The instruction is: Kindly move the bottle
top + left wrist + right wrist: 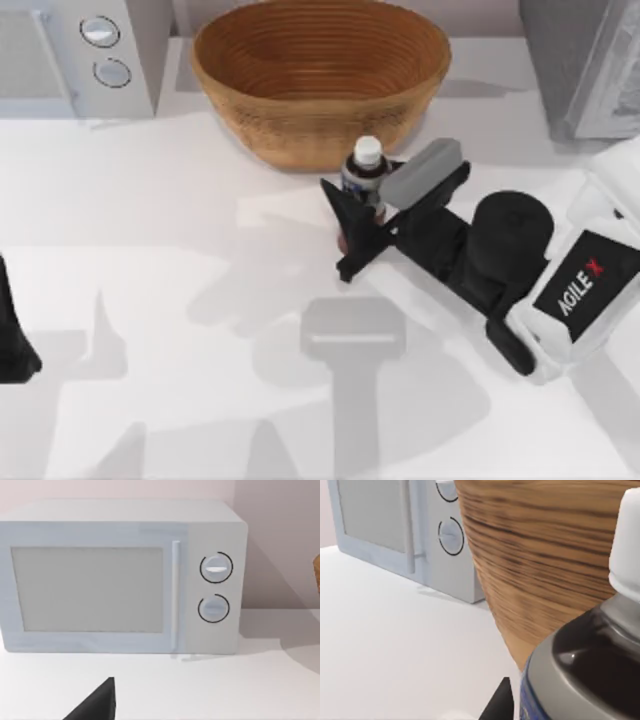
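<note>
The bottle (pixel 366 165) is small, with a white cap, a grey-blue label and a reddish-brown body. It stands upright just in front of the woven bowl (pixel 320 75). My right gripper (pixel 365 203) reaches in from the right and is shut on the bottle's body, one black finger (pixel 343 203) against its left side. The right wrist view shows the bottle (pixel 590 670) very near, with a fingertip (pixel 501 702) beside its label and the bowl's wall (pixel 540 565) close behind. My left arm (pixel 12 335) is parked at the table's left edge.
A white microwave (pixel 75 50) stands at the back left, facing the left wrist camera (pixel 120 575). A grey appliance (pixel 585 60) occupies the back right corner. Open white tabletop (pixel 200 330) stretches across the front and left.
</note>
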Controlling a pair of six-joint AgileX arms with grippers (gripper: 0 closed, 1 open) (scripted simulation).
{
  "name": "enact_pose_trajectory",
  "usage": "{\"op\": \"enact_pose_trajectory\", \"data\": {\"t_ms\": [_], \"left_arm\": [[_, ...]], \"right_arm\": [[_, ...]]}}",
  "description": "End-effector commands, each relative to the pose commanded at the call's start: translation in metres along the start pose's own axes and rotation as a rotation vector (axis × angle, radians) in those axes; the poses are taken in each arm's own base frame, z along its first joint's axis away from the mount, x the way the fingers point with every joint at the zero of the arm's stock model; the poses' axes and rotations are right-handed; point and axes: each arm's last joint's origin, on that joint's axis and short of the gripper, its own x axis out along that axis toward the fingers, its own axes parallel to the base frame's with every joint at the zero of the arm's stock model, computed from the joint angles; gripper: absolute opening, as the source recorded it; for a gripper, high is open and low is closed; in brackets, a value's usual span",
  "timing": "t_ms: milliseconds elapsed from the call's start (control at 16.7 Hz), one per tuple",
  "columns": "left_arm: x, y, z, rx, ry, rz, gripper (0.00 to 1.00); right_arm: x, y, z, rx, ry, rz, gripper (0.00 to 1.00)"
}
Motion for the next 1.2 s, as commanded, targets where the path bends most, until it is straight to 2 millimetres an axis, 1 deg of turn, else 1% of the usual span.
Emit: {"op": "enact_pose_trajectory", "data": {"t_ms": [360, 420, 540, 660, 780, 900, 1080, 1200], "left_arm": [[0.000, 0.000, 0.000, 0.000, 0.000, 0.000, 1.00], [0.000, 0.000, 0.000, 0.000, 0.000, 0.000, 1.00], [0.000, 0.000, 0.000, 0.000, 0.000, 0.000, 1.00], [0.000, 0.000, 0.000, 0.000, 0.000, 0.000, 1.00], [0.000, 0.000, 0.000, 0.000, 0.000, 0.000, 1.00], [0.000, 0.000, 0.000, 0.000, 0.000, 0.000, 1.00], [0.000, 0.000, 0.000, 0.000, 0.000, 0.000, 1.00], [0.000, 0.000, 0.000, 0.000, 0.000, 0.000, 1.00]], "right_arm": [[0.000, -0.001, 0.001, 0.001, -0.002, -0.002, 0.00], [-0.001, -0.005, 0.003, -0.002, -0.012, -0.001, 0.00], [-0.006, -0.021, 0.009, -0.008, -0.029, 0.002, 0.00], [-0.020, -0.048, 0.013, -0.009, -0.030, 0.004, 0.00], [-0.041, -0.080, 0.015, -0.006, -0.022, 0.002, 0.00], [-0.070, -0.115, 0.019, -0.002, -0.014, -0.002, 0.00], [-0.125, -0.161, 0.026, 0.004, -0.006, -0.010, 0.00], [-0.165, -0.183, 0.031, 0.005, -0.003, -0.013, 0.00]]}}
